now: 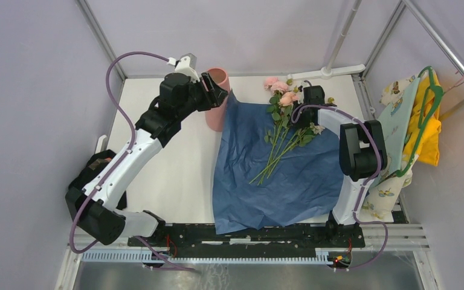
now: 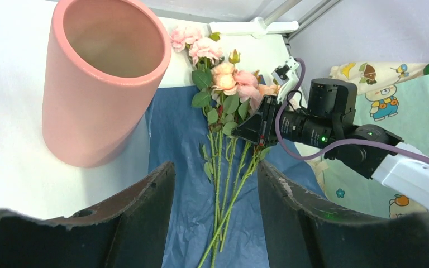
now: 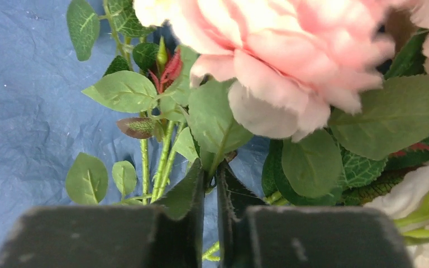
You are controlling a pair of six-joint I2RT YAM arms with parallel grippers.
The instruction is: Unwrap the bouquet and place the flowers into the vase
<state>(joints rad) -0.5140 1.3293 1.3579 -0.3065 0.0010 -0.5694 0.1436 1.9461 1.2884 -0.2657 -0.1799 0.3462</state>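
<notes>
Flowers (image 1: 281,130) lie on the spread blue paper (image 1: 278,187), heads at its far edge. The right hand (image 3: 211,173), nearly closed, pinches them just below the blooms. The left hand (image 2: 215,167) gapes empty beside the upright vase (image 1: 217,118) at the paper's far-left corner. Bare counter (image 1: 175,169) lies left.

white-and-black left arm (image 1: 127,160) and matching white-and-black right arm (image 1: 353,154) are showing white link shells and chunky black joint motors. thin purple cable (image 1: 108,78) is running along the left one, a second purple cable (image 2: 277,123) along the right. black two-finger left gripper (image 2: 215,173) is showing matte dark fingers (image 2: 151,206) with scuffed pale edges; black two-finger right gripper (image 3: 211,178) is looking the same. small green light (image 2: 323,138) is glowing on the right wrist. red wires (image 1: 169,244) are showing by the black base rail (image 1: 248,232).
</notes>
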